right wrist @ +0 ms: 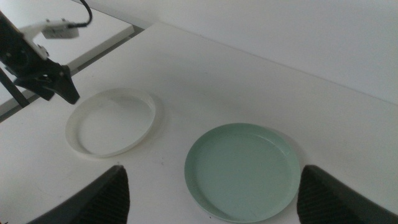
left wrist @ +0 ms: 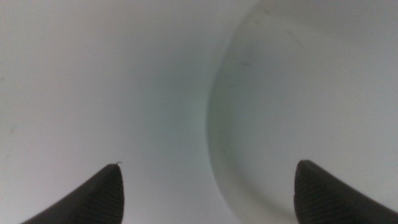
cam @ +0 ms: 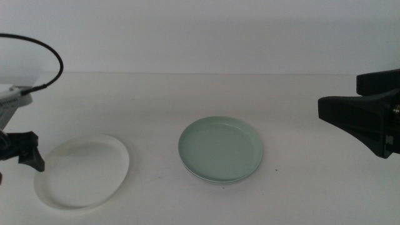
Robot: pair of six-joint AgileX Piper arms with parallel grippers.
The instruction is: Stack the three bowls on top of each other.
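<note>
left gripper [cam: 28,156] spread over white bowl [cam: 82,170] — unstacked.

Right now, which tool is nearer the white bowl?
Left. The left tool hangs open at the white bowl's outer rim. The right tool is open, far across the table, beyond the pale green bowl.

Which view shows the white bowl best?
Middle view: whole white bowl visible, left claw at its edge. Right wrist view shows it smaller, far off. Left wrist view shows only a blurred close-up of its rim.
</note>
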